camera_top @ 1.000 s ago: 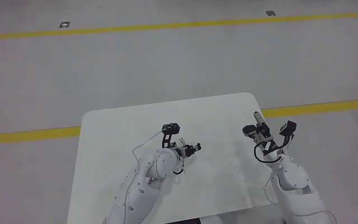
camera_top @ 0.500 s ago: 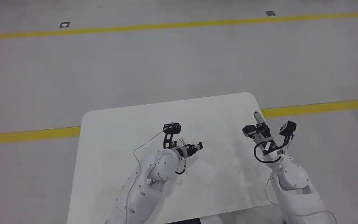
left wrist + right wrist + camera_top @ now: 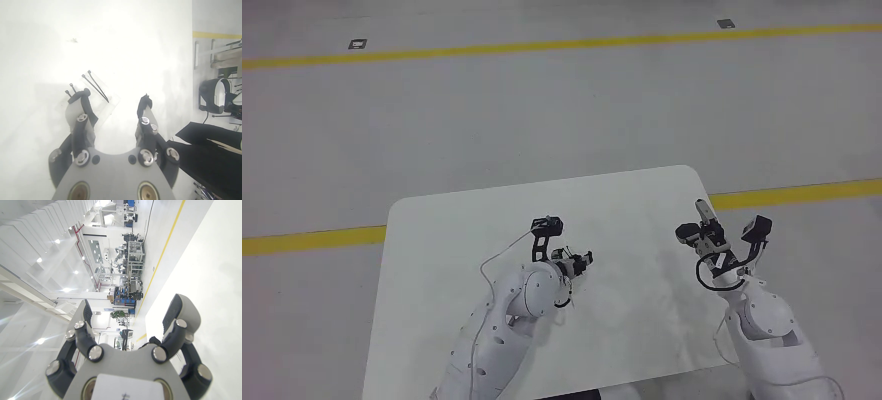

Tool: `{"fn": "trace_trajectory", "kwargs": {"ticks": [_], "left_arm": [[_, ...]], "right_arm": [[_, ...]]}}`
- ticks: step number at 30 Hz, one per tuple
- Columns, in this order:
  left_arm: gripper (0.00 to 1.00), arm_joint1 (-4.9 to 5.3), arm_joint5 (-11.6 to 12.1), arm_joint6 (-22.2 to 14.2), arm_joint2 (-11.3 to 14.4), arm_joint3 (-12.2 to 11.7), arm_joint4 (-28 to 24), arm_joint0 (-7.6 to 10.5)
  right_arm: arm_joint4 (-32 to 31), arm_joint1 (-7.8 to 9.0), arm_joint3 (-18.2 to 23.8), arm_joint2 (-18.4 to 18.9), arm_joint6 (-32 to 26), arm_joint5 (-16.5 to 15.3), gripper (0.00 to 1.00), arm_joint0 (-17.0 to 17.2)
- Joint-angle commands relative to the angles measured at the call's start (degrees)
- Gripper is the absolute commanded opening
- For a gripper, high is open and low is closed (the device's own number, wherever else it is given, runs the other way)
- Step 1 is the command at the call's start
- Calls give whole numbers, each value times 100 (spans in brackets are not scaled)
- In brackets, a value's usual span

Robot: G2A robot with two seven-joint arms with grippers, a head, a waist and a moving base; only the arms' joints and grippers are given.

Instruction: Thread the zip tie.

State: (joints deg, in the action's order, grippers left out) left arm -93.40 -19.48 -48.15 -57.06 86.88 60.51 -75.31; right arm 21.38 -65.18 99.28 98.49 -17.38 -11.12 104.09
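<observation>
Left gripper (image 3: pixel 116 94), jaws apart and empty, has drawn back slightly over the table (image 3: pixel 132 47); zip ties (image 3: pixel 95 85) lie just ahead, ungrasped. Pickup is likely next. Right gripper (image 3: pixel 131 303), also apart, hangs raised near the table's edge.

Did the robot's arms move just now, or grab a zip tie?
The left gripper swung back a little toward the robot's left over the table. It grabbed nothing: its fingers are open and empty, and the zip ties lie on the table. The right gripper stayed where it was, open.
</observation>
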Motion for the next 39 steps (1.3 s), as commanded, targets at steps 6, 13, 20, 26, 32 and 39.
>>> {"fn": "trace_trajectory", "kwargs": {"ticks": [6,13,20,26,32,39], "left_arm": [[47,-114,0,-152,-128,-103,269,-22],[40,-226,0,-229,-188,-285,391,-5],[35,-335,0,-214,-255,-434,573,8],[33,-450,0,-178,-283,-591,810,10],[31,-557,0,-210,-350,-638,1069,-18],[29,-635,0,-329,-425,-694,1230,-11]], "right_arm": [[0,0,0,0,-1,0,100,0],[0,0,0,0,-1,0,100,0],[0,0,0,0,-1,0,100,0],[0,0,0,0,-1,0,100,0],[0,0,0,0,-1,0,100,0],[0,0,0,0,-1,0,100,0]]}}
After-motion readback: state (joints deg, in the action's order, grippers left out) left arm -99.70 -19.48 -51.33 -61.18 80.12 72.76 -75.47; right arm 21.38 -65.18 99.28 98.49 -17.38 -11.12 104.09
